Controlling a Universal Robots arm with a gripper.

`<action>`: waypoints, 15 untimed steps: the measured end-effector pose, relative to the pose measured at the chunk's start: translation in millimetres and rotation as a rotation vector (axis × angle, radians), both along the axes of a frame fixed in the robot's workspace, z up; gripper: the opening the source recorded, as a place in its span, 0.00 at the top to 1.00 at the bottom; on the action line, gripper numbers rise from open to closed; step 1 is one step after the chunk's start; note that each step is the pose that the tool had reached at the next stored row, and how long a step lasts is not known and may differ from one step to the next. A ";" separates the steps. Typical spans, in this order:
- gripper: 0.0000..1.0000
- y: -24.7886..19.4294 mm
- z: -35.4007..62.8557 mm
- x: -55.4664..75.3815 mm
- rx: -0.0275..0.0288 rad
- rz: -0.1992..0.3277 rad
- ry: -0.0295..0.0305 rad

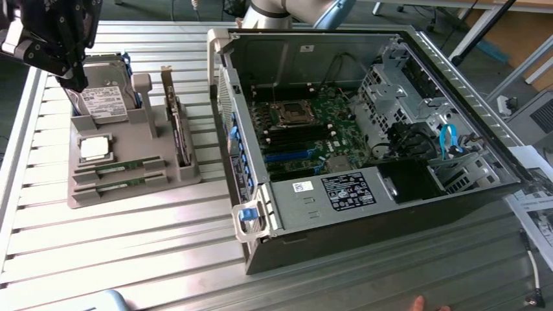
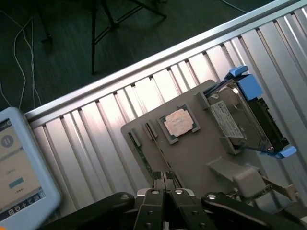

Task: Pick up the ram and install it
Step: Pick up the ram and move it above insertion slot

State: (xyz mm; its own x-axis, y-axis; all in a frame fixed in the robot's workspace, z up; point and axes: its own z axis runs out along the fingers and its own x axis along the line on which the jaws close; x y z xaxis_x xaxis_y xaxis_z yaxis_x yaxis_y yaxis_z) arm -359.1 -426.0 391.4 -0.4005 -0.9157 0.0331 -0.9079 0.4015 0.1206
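Jaws stand shut, finger against finger, with nothing held between them; the gripper [image 2: 165,189] hangs above the grey holder [image 2: 201,158], which sits on the table [image 1: 129,259] near its edge on the exterior view's left. In the exterior view it is over the holder's far end, by the hard drive, so it is not yet above its target.

Nearest the fingertips in the wrist view lies the ram [image 2: 144,157] — a thin green strip standing on edge in a slot along one edge of the holder, with a second strip [image 1: 116,184] parallel and just beside it; beyond them the square processor [image 2: 178,123] sits in its recess; farther off the hard drive [image 2: 240,120] leans at the opposite end; the expansion card [image 1: 179,129] stands on edge along the holder's side nearer the computer case [image 1: 363,194], which lies open and well apart.

The step in hand looks like the approach for the pick. Doing it well probably means centring over one strip alone; turning the wrist so the fingers close across its thin section, not its length; parting the jaws only enough to clear the slot walls — and taking the board's edges, not the chips.
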 end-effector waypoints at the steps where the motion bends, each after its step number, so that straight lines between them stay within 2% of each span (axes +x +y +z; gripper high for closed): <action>1: 0.89 0.0 -0.1 0.0 0.0001 0.013 -0.0044; 2: 0.89 0.0 -0.1 0.1 0.0001 0.026 -0.0103; 7: 0.89 0.0 -0.1 0.0 0.0001 0.026 -0.0109; 8: 0.89 0.0 0.0 0.0 0.0000 0.026 -0.0128; 9: 0.89 0.0 -0.1 -0.1 0.0000 0.027 -0.0168; 12: 0.89 0.0 0.0 0.0 -0.0001 0.048 -0.0427; 15: 0.89 0.0 -0.2 0.0 0.0009 0.090 -0.0474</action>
State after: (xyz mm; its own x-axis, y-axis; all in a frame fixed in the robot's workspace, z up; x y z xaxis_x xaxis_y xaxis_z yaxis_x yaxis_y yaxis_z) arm -359.2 -426.0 391.2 -0.3182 -0.9479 0.0152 -0.9448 0.3184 0.0770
